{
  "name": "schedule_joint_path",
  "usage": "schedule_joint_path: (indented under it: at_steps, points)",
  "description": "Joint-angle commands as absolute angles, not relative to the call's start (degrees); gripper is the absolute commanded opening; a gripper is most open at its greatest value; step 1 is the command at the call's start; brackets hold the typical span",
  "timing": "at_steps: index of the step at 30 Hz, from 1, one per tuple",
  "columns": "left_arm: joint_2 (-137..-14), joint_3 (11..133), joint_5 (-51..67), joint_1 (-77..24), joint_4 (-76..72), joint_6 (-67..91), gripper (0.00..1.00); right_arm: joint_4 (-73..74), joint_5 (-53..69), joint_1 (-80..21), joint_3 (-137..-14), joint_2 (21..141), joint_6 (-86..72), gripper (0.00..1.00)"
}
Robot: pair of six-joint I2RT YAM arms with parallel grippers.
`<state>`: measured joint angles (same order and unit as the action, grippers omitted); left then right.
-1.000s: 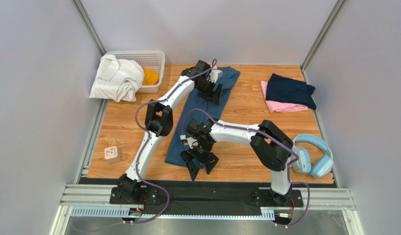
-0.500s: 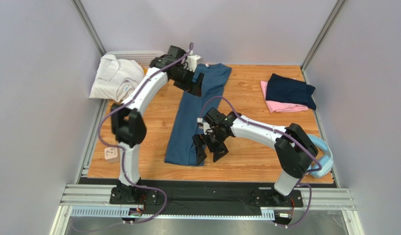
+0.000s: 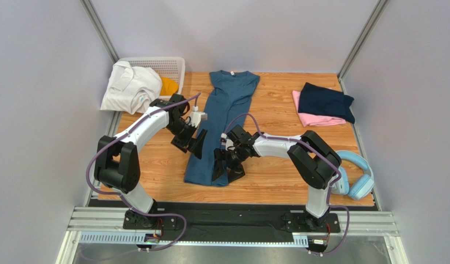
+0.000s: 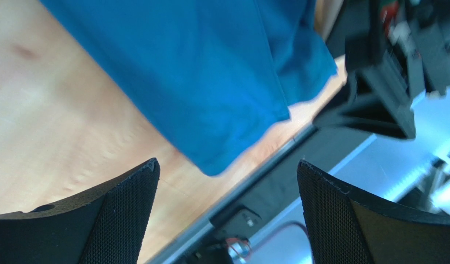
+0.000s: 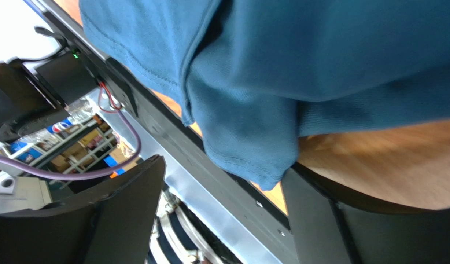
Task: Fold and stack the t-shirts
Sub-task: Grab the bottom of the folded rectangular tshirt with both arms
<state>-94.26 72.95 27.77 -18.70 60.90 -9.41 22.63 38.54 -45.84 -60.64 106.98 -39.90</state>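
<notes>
The left gripper (image 3: 190,147) is held wide open with nothing between its fingers, just left of the slate-blue t-shirt (image 3: 224,104) at about mid-length. The right gripper (image 3: 226,174) is set over that shirt's near right corner with its fingers (image 5: 128,209) spread well apart; the hem is seen hanging between them (loose, not pinched). The shirt is laid as a long narrow strip down the middle of the wooden table (image 3: 277,132), collar at the far end. At the far right a navy t-shirt (image 3: 325,100) is stacked on a pink t-shirt (image 3: 315,120). At the far left a white garment (image 3: 129,88) and an orange garment (image 3: 168,86) are draped at a white basket (image 3: 175,65).
</notes>
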Motion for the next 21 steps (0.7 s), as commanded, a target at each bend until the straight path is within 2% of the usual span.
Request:
schedule_joint_path:
  at_steps: [1,9,15,21]
  points:
    - [-91.1,71.2,33.1,-18.6,64.9,-11.3,1.00,16.6,36.3,-45.9,-59.1,108.1,-42.0,0.72]
    - [-92.1,66.4,31.7,-18.6,67.1,-11.4,1.00,15.8,34.8,-45.9,-53.6,102.9,-44.2,0.55]
    - [-98.4,71.7,24.8,-18.6,73.7,-16.7,1.00,16.4,34.0,-45.8,-51.8,100.4,-44.7,0.49]
    - [-103.4,70.7,18.8,-18.6,75.9,-24.4,1.00,16.5,34.6,-45.9,-53.4,101.7,-44.6,0.47]
